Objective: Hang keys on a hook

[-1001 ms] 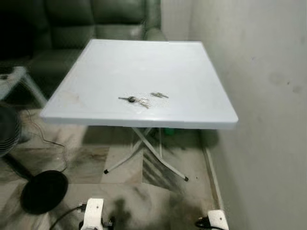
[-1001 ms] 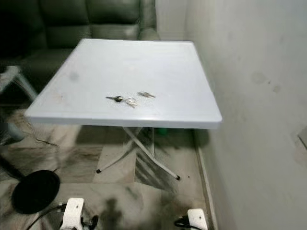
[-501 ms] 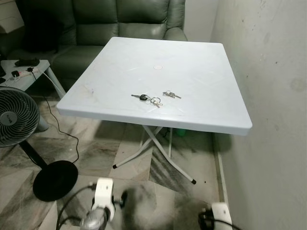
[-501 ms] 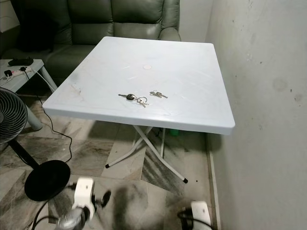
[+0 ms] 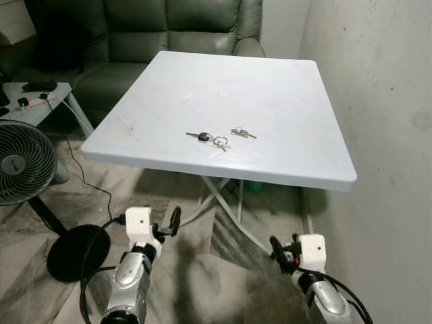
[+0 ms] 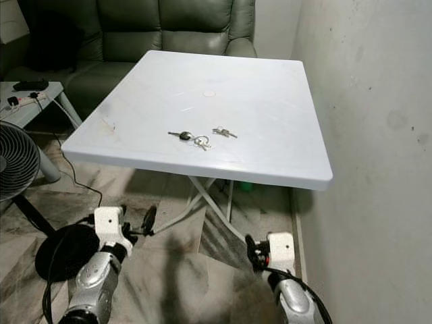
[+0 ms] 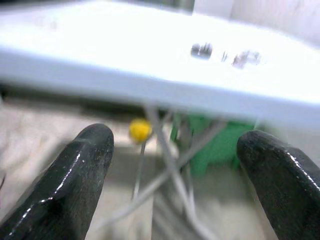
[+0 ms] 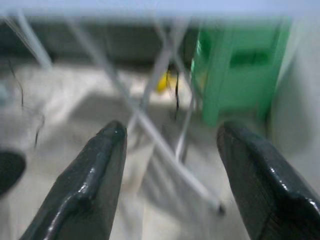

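Note:
Two bunches of keys lie near the front of a white folding table [image 5: 283, 101]: one with a black-headed key [image 5: 208, 139] and a smaller bunch [image 5: 241, 132] to its right. They also show as blurred spots [image 7: 225, 54] on the tabletop in the left wrist view. My left gripper [image 5: 173, 221] is raised below the table's front edge, open and holding nothing. My right gripper [image 5: 277, 248] is up at the lower right, also open and empty. Both stand well short of the keys.
A green sofa [image 5: 169, 30] stands behind the table. A standing fan [image 5: 23, 162] with a round black base [image 5: 75, 251] is on the left floor, beside a small side table [image 5: 37, 101]. A wall [image 5: 385, 101] runs along the right. A green stool [image 8: 240, 65] sits under the table.
Both arms have risen into view from the bottom edge, grippers now pointing toward the table. The camera has shifted slightly; the keys lie where they were.

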{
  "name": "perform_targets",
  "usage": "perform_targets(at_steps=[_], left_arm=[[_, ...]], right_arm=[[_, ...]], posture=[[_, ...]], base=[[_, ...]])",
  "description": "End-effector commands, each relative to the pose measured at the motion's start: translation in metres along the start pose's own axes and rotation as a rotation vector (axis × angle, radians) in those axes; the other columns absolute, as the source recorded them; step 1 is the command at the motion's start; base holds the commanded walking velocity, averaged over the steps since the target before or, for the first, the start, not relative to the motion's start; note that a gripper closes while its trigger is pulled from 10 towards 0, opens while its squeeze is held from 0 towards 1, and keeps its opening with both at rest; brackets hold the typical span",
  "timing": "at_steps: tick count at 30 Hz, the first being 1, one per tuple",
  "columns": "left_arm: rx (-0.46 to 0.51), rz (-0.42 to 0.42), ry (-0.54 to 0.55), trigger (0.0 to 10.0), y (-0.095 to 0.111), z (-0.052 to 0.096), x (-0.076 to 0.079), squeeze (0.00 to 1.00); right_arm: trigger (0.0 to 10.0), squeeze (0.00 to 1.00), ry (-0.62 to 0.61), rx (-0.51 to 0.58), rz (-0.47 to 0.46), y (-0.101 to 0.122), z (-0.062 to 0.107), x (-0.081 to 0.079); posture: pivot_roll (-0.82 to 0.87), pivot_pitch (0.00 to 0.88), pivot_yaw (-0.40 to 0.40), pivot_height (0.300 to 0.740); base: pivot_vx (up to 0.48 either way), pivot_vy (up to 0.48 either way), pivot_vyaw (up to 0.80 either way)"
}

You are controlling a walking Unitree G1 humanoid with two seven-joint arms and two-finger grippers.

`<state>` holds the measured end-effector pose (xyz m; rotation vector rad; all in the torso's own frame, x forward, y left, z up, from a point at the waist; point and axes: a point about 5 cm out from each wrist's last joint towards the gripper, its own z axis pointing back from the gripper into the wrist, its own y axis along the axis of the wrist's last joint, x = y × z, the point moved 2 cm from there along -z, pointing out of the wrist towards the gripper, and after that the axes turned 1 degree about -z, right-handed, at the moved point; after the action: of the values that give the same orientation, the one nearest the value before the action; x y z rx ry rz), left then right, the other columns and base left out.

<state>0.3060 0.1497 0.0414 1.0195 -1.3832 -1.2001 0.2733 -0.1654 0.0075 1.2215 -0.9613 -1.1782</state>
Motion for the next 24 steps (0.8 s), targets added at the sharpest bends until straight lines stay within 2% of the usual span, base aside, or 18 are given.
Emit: perform_targets(at_steps=[1, 4, 10, 12, 20, 24], left_arm=[[0.058, 0.001, 0.010, 10.0, 0.018, -0.002, -0.002, 0.00], [0.108, -0.033, 0.036, 10.0, 0.037, -0.004, -0.006, 0.00], [0.136, -0.061, 0.078, 10.0, 0.060, -0.006, -0.015, 0.00], [0.149, -0.081, 0.116, 10.0, 0.076, -0.008, -0.020, 0.00], [0.181, -0.076, 0.122, 10.0, 0.096, -0.006, -0.017, 0.00], [0.151, -0.085, 0.124, 10.0, 0.095, -0.005, -0.014, 0.00]], right_arm=[[10.0, 0.00, 0.024, 0.098, 0.009, 0.024, -0.004, -0.004], [10.0, 0.00, 0.016, 0.194, 0.029, 0.052, -0.007, -0.002], [10.0, 0.00, -0.011, 0.271, 0.031, 0.080, -0.009, 0.001], [10.0, 0.00, -0.019, 0.293, 0.029, 0.096, -0.011, -0.002], [10.0, 0.00, -0.022, 0.284, 0.023, 0.104, -0.009, -0.004], [10.0, 0.00, -0.021, 0.271, 0.021, 0.106, -0.008, -0.005]], posture=[[0.00, 0.000, 0.024, 0.740], [0.00, 0.000, 0.024, 0.740], [0.00, 0.000, 0.025, 0.740], [0.01, 0.000, 0.023, 0.740], [0.01, 0.000, 0.019, 0.740], [0.01, 0.000, 0.019, 0.740]], base=[[0.000, 0.000, 0.00], [0.000, 0.000, 0.00], [0.000, 0.000, 0.00], [0.000, 0.000, 0.00], [0.000, 0.000, 0.00], [0.000, 0.000, 0.00]])
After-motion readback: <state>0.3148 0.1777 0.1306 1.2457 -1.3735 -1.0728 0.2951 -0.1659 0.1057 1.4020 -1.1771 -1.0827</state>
